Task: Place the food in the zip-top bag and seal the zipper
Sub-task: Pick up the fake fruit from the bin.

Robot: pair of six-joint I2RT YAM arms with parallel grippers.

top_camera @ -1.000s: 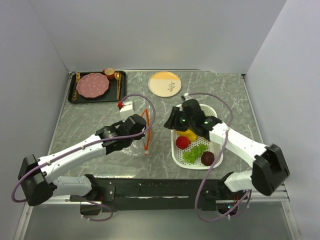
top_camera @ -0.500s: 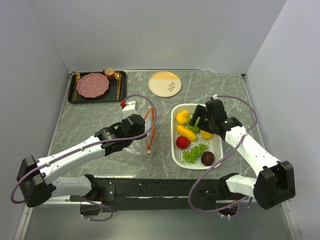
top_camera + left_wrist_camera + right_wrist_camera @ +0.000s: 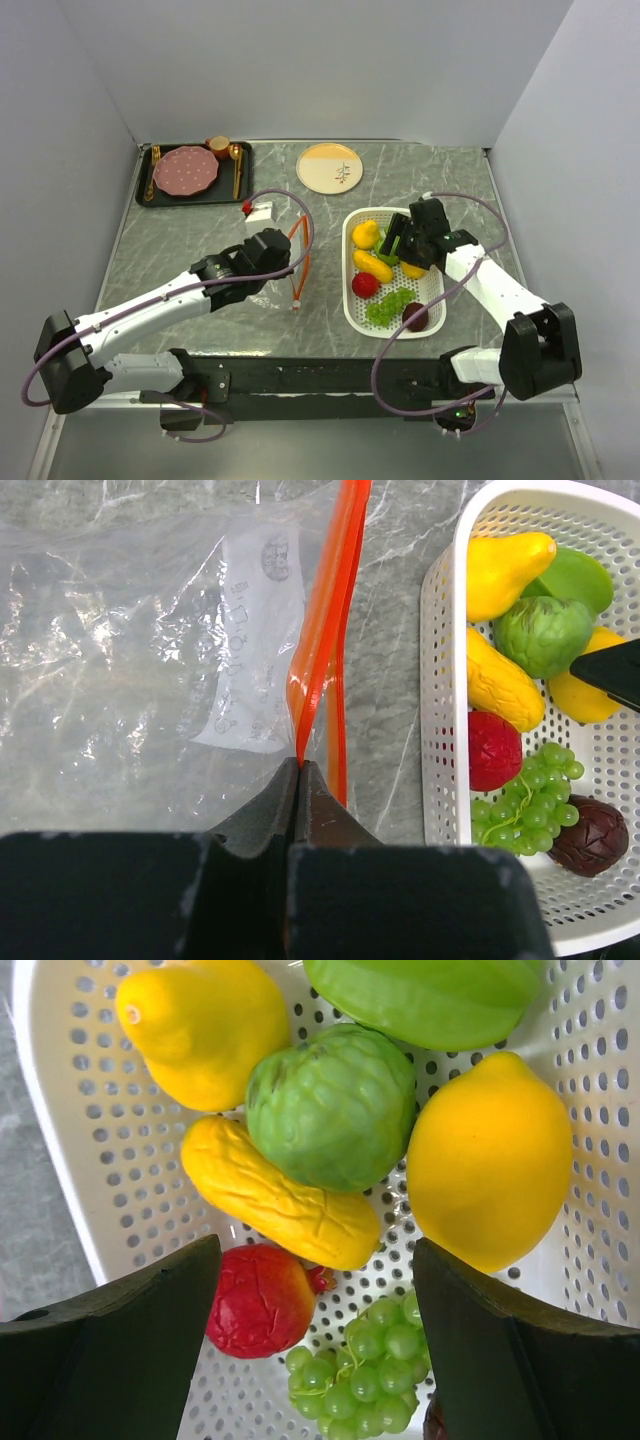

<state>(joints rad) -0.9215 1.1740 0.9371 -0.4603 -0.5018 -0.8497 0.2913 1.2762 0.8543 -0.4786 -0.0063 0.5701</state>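
Note:
The clear zip-top bag (image 3: 130, 670) lies on the table left of the white perforated basket (image 3: 352, 300). My left gripper (image 3: 300, 765) is shut on the middle of one side of its orange-red zipper (image 3: 325, 630), also seen in the top view (image 3: 299, 262). The white slider is at the zipper's near end. The food lies in the basket: yellow pieces (image 3: 270, 1195), a lemon (image 3: 490, 1160), a green leafy piece (image 3: 330, 1105), a red ball (image 3: 262, 1300), green grapes (image 3: 375, 1365) and a dark maroon ball (image 3: 416, 316). My right gripper (image 3: 315, 1280) is open and empty just above the food (image 3: 395, 250).
A black tray (image 3: 146, 192) with a pink scalloped plate (image 3: 185, 170), a cup and gold cutlery stands at the back left. A white and orange plate (image 3: 330, 167) sits at the back centre. A small white block with a red tip (image 3: 258, 211) is part of my left arm.
My right arm swung from the basket's left side to over its right part, uncovering the food, and is still moving. My left gripper stays shut on the zipper and has barely moved.

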